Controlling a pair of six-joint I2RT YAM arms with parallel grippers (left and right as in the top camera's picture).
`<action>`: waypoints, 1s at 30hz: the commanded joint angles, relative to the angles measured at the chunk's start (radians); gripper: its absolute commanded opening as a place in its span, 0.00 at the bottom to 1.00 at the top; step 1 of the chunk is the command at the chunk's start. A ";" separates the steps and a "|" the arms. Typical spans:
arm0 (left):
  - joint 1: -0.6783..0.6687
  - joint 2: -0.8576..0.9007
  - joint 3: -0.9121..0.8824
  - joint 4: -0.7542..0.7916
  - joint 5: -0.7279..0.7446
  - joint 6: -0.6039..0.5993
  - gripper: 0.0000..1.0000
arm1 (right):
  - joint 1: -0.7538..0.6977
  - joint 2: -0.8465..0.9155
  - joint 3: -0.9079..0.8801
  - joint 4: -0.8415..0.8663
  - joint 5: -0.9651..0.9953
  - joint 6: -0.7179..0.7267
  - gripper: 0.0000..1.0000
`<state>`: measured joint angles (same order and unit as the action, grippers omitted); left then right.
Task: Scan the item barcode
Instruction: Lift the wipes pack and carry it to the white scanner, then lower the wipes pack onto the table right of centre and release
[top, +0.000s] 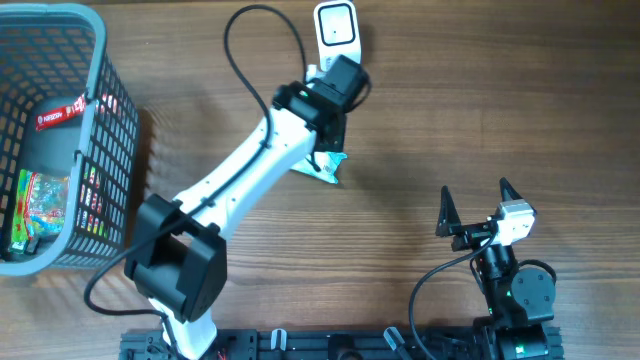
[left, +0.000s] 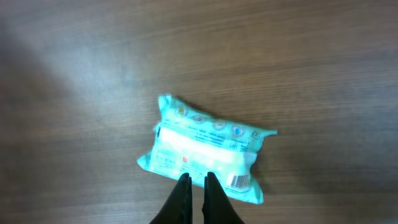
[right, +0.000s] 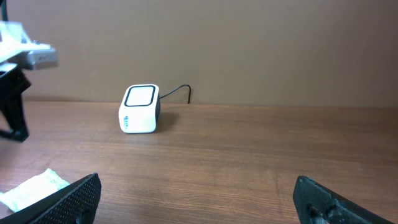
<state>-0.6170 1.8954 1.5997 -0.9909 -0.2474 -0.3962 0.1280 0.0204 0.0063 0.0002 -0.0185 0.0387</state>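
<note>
The overhead camera looks straight down on the wooden surface (top: 480, 120) from far off, with the white scanner (top: 336, 25) at top centre and the teal packet (top: 328, 168) mid-frame. The left wrist camera stares down close onto that packet, its left end effector (left: 198, 179) at bottom centre. The right wrist camera sits low, looking level across to the scanner, the packet in its lower left corner.

Overhead view: light is even, soft and moderately bright across the tabletop (top: 480, 100). A soft shadow is cast by the basket (top: 112, 100) toward 3 o'clock.

Left wrist view: soft focus is seen throughout. Print on the packet (left: 205, 152) is smeared, and the frame is dimmed toward 10 o'clock.

Right wrist view: the right pincer (right: 196, 186) is rendered dark and sharp at 5 and 7 o'clock. The scanner (right: 139, 109) is rendered fairly sharp.
</note>
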 joint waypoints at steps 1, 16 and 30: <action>0.054 0.019 -0.032 0.008 0.173 -0.030 0.04 | 0.002 -0.003 -0.001 0.005 0.002 -0.013 1.00; 0.059 0.011 -0.452 0.459 0.303 -0.031 0.19 | 0.002 -0.003 -0.001 0.005 0.002 -0.013 1.00; 0.059 -0.078 -0.407 0.442 0.130 -0.138 0.04 | 0.002 -0.003 -0.001 0.005 0.002 -0.013 1.00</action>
<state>-0.5632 1.7298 1.1976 -0.5488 -0.0673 -0.4854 0.1280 0.0204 0.0063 0.0002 -0.0185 0.0387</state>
